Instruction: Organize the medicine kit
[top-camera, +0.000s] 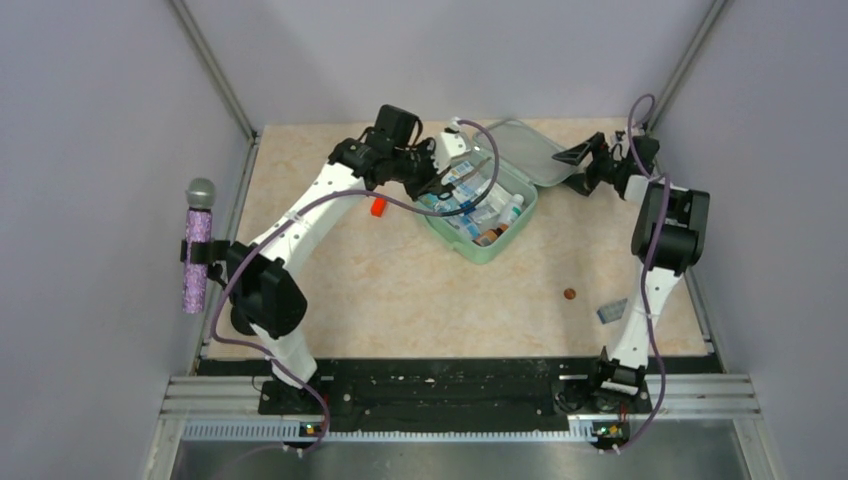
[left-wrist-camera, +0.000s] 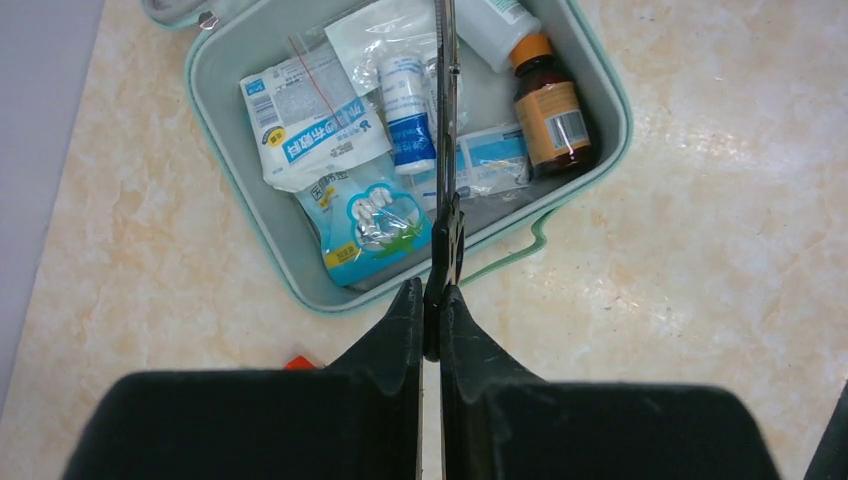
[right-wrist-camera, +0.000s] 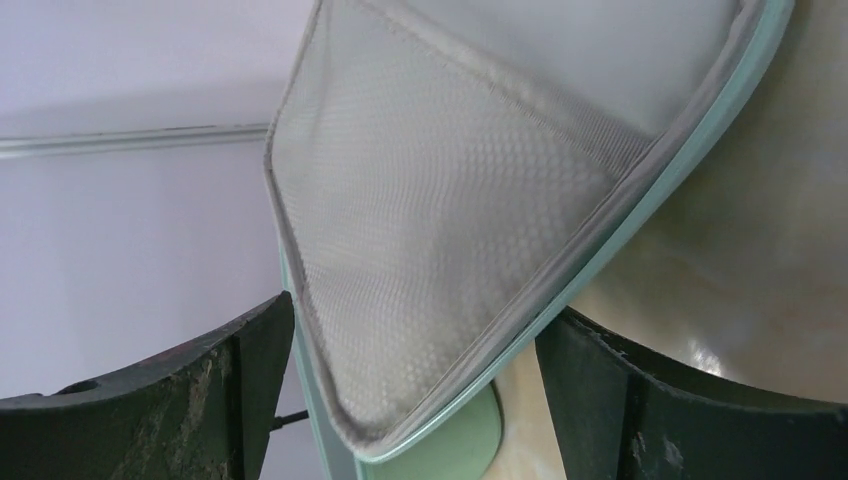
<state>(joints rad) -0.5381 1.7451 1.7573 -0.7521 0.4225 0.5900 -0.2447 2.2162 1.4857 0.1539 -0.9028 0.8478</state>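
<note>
**Mint-green kit open, left pincer over it with a tool**

Beige stone-pattern table fills my overhead feed, with two arms reaching to its far half. One medicine kit sits there, a mint-green case, open, with its lid swung back toward the right arm.

My left gripper hangs over the kit's near rim. Its fingers are pressed together on one thin metal tool with a dark handle end. The tool's blade stretches out above the contents, and I cannot tell whether it touches anything below.

My right gripper is spread, one finger on each side of the lid's mesh-lined corner. From the wrist feed I cannot tell whether either finger touches the rim.

Inside the case I count seven things:
- two bottles at the near right corner, one white and one brown bottle with an orange cap
- three printed packets: a white-and-blue packet, a swab packet just below it, and a flat sachet beside the brown bottle
- one clear bag
- one small white roll with a blue label, lying in the middle

Three loose bits lie on the table outside the kit. One red piece is just left of the case. One blue-grey packet and one brown disc lie near each other, well apart from the case, on the right side
</note>
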